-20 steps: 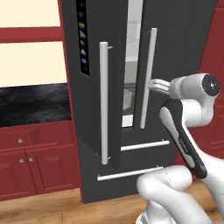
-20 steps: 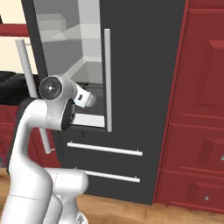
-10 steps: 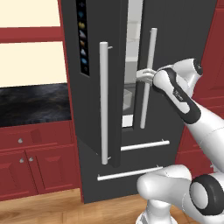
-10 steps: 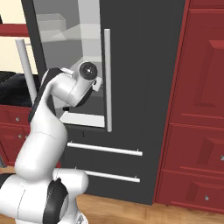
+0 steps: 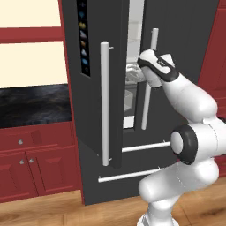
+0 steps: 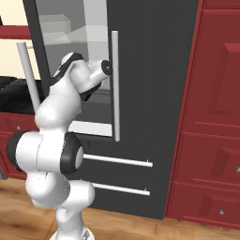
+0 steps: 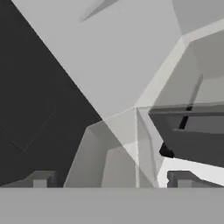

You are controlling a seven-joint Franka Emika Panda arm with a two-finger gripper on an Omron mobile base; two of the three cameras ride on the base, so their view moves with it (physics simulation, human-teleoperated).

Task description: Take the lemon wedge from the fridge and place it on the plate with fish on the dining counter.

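The fridge (image 5: 88,110) is tall and dark grey with long silver bar handles. Its left door stands ajar, which leaves a gap onto the pale interior (image 6: 70,42). My gripper (image 5: 132,73) reaches into that gap at mid height, beside the right door's handle (image 5: 148,79). In the hand view the gripper (image 7: 109,181) is open, with nothing between its fingertips (image 7: 41,179), and it faces pale fridge walls and clear shelves (image 7: 183,131). The lemon wedge is hidden. The plate with fish and the dining counter are out of view.
Red cabinets under a black counter top (image 5: 35,106) stand left of the fridge. Tall red cabinets (image 6: 211,117) stand to its right. Two lower fridge drawers with bar handles (image 5: 145,148) sit below the doors. The open door's edge (image 5: 117,88) is close to my hand.
The arm has swung up and toward the fridge. The hand has gone from in front of the right door into the gap between the doors. The jaws have stayed open.
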